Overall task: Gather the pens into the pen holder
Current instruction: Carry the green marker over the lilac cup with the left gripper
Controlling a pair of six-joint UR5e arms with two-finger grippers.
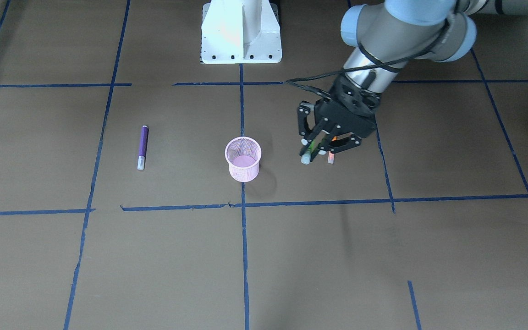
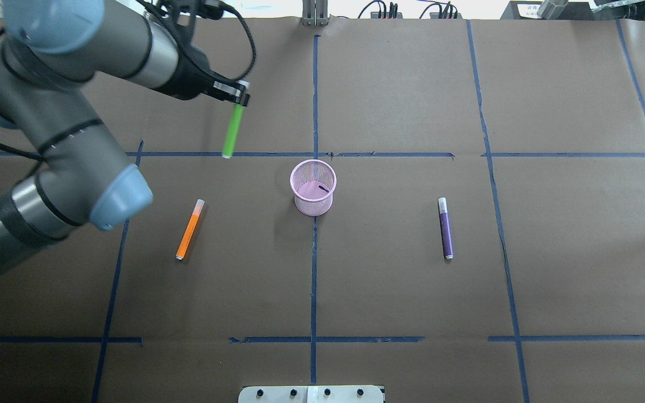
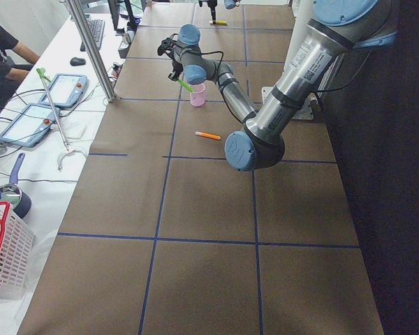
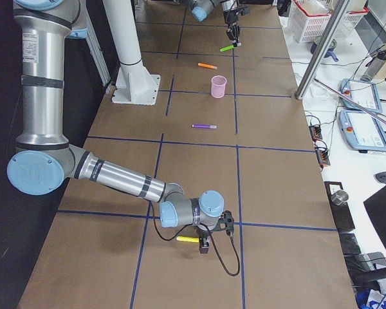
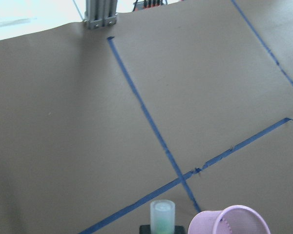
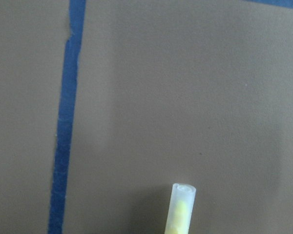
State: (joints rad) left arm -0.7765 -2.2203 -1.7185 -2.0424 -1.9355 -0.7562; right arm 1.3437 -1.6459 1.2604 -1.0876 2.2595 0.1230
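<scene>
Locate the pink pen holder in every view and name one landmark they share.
Exterior front-facing: pen holder at centre.
Overhead exterior: pen holder at centre.
Exterior left: pen holder far, upper middle.
Exterior right: pen holder far, upper middle.
Left wrist-mounted: pen holder in bottom right corner.
Right wrist-mounted: not in it.
Landmark: blue tape cross beside it, away from the robot.

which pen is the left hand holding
The slim green pen, gripped by one end in the left hand and hanging clear of the table. The orange pen and purple pen lie flat either side of the pink wire-mesh cup.
</scene>
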